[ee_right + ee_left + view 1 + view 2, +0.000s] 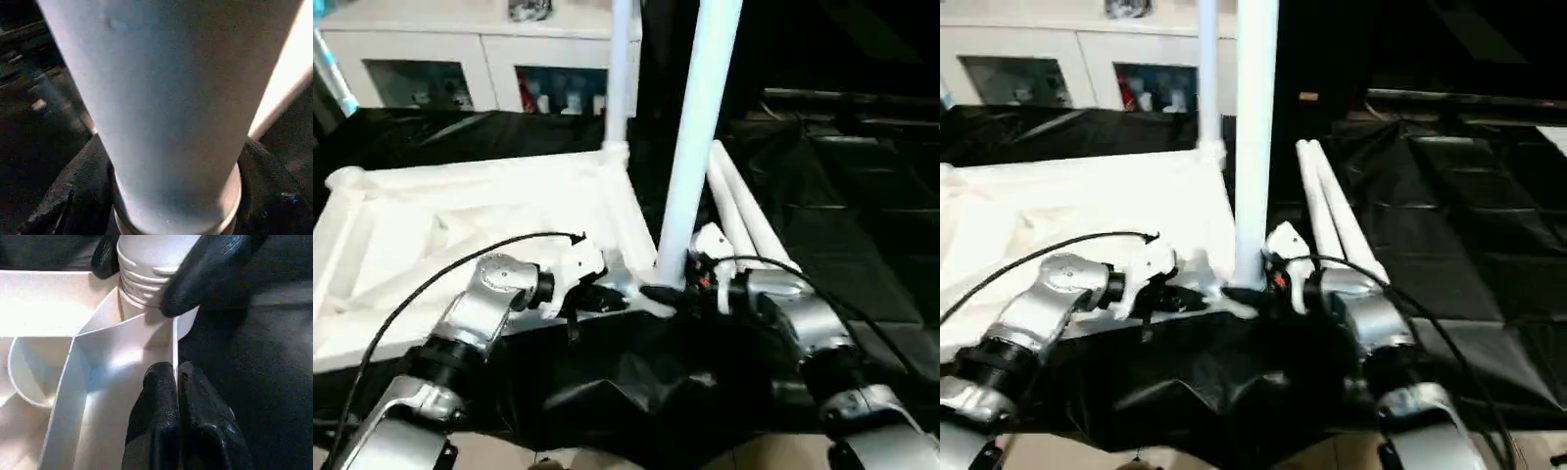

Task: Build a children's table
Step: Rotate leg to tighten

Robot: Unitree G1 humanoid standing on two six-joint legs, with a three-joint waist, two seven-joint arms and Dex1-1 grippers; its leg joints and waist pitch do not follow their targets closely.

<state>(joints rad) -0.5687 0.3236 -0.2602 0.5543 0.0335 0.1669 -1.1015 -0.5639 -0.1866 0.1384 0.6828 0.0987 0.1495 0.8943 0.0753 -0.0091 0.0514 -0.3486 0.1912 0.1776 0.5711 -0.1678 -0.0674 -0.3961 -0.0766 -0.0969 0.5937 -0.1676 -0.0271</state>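
The tabletop (460,235) lies upside down on a black sheet (862,225), ribbed underside up, taking the 9 o'clock half of the left eye view. Two legs stand upright in its corner sockets: the near leg (695,147) rises from the near right-hand corner just below the middle of that view, tilting slightly toward 1 o'clock, and the far leg (621,78) stands at the far corner toward 12 o'clock. Two loose legs (744,211) lie side by side on the sheet just beside the tabletop's edge, at about 3 o'clock of the near leg. The left claw (176,396) is pinched narrow on the thin upright wall of the tabletop rim next to the near socket, its two fingers (156,421) pressed together over the wall's edge. The right claw (700,279) straddles the foot of the near leg, a black finger (73,196) on either side of the tube; whether the fingers press the tube or only bracket it I cannot tell. In the left wrist view the leg's ridged end sits partly down in the socket, with ridges showing above it. A white cabinet (460,59) with glass doors stands behind, toward 11 o'clock.
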